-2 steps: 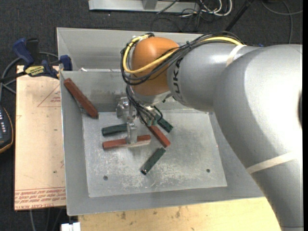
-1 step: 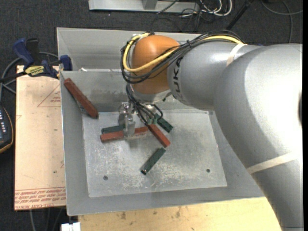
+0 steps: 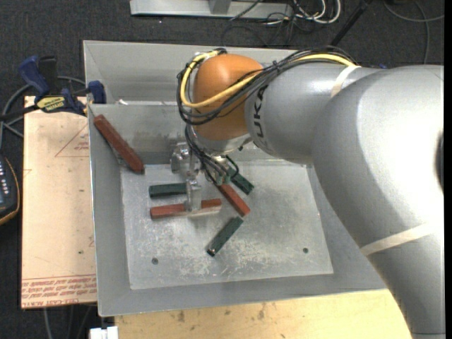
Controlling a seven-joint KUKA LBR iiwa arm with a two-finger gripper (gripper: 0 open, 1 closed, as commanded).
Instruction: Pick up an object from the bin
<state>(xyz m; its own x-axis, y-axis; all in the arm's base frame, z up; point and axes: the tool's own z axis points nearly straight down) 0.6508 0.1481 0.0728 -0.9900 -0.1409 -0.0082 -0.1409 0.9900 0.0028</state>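
Dark green flat bar (image 3: 224, 235) nearest, behind it reddish-brown flat bar (image 3: 166, 210) in the middle of grey metal bin (image 3: 282, 260), end effector (image 3: 192, 202) down at its middle, spread or pressed together can't tell, long brown bar (image 3: 119, 143) leaning on far-left wall.

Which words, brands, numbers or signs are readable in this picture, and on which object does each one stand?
"UKA": black letters on the grey arm, beside its orange cover; the cables seem to hide the start of the word.
The red bars and dark green bars in the bin: no readable text.
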